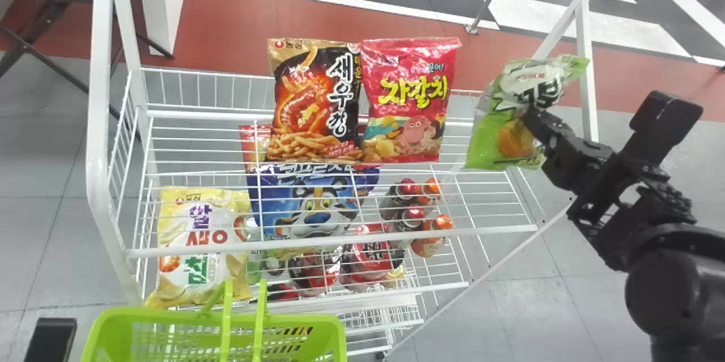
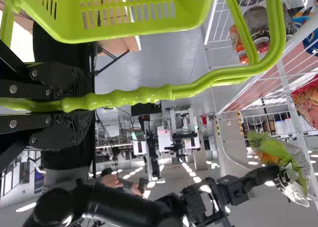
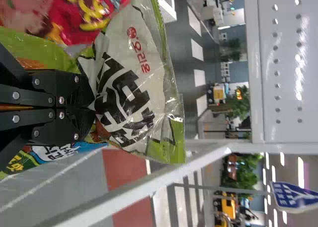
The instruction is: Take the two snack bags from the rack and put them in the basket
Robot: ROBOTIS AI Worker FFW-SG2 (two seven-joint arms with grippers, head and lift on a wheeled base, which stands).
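My right gripper (image 1: 531,117) pinches green bag (image 1: 488,138) near rack post (image 1: 585,39); left gripper (image 2: 74,105) clamps basket handle (image 2: 144,95). Upper shelf (image 1: 493,230) holds 2 bags (image 1: 314,107).

Shop-style display in a lab-like hall, white wire rack (image 1: 481,231), snack bags (image 1: 317,113), bottles (image 1: 427,247), shopping basket (image 1: 317,323), equipment (image 2: 185,130) behind

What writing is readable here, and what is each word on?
"농심": black bag
"새우깡": black bag
"자갈치": pink bag
"문어!": pink bag
"오리온": green bag
Too creased, covered or small to read surely: the green bag's big black letters, plus print on the yellow bag, blue bag, bottles and blue sign.
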